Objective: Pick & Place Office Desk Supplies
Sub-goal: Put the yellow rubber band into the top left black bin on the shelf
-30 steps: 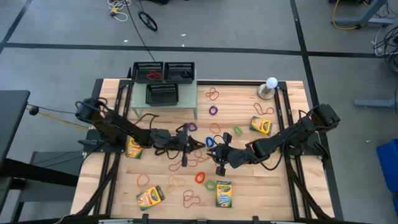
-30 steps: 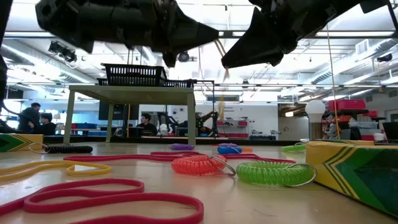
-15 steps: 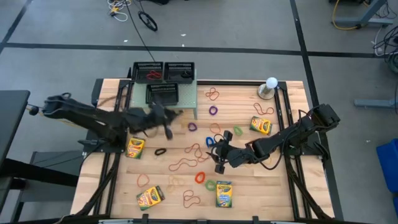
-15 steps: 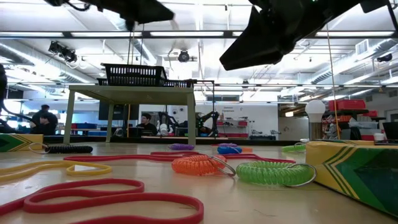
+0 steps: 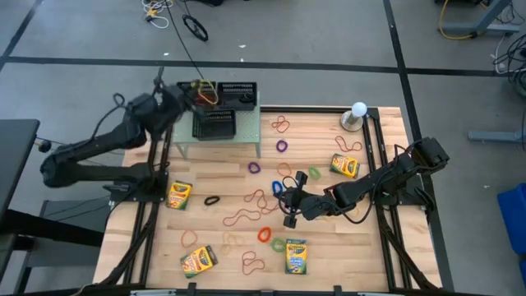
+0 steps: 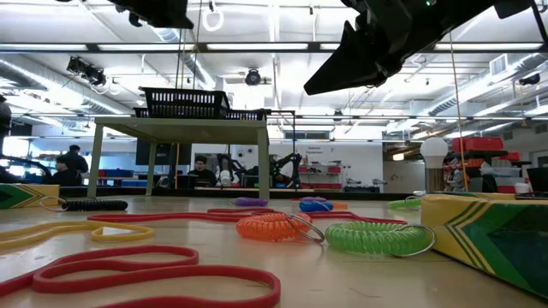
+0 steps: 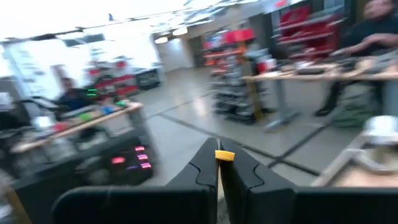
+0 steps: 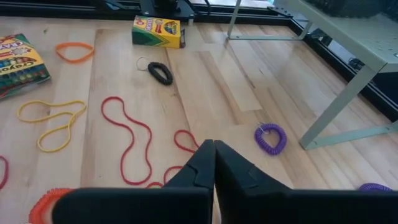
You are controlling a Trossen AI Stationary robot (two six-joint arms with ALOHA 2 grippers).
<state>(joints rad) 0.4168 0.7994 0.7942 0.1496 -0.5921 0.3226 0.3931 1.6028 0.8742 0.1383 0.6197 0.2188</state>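
Observation:
My left gripper (image 5: pixel 191 90) is shut on a yellow-orange rubber band (image 5: pixel 205 88). It stands high above the far-left black mesh tray (image 5: pixel 186 102) on the pale green shelf (image 5: pixel 246 141). Two more trays (image 5: pixel 237 93) (image 5: pixel 214 124) sit on that shelf. My right gripper (image 5: pixel 289 207) hovers shut with nothing in it over the table's middle, above loose red bands (image 8: pixel 127 143). Several crayon boxes (image 5: pixel 178 195) (image 5: pixel 295 256) and coil bands (image 5: pixel 254 167) lie flat on the wood. My left gripper pinches a short stretch of the band (image 7: pixel 225 155) between its two fingertips. The fingers point about level mostly toward the right. The rest of the loop (image 6: pixel 212 17) hangs below the tips, clear of the tray and the shelf.
A white ball on a grey stand (image 5: pixel 357 115) is at the far right. Bands lie all over the middle and near part of the table (image 5: pixel 148 247). The shelf's legs (image 8: pixel 339 106) stand on the table at far left. People sit beyond the table in the low view.
My left gripper has risen from the table's middle and swung to the far left, over the trays on the shelf. It has tipped from pointing down to about level, carrying the band along. My right arm has stayed in place.

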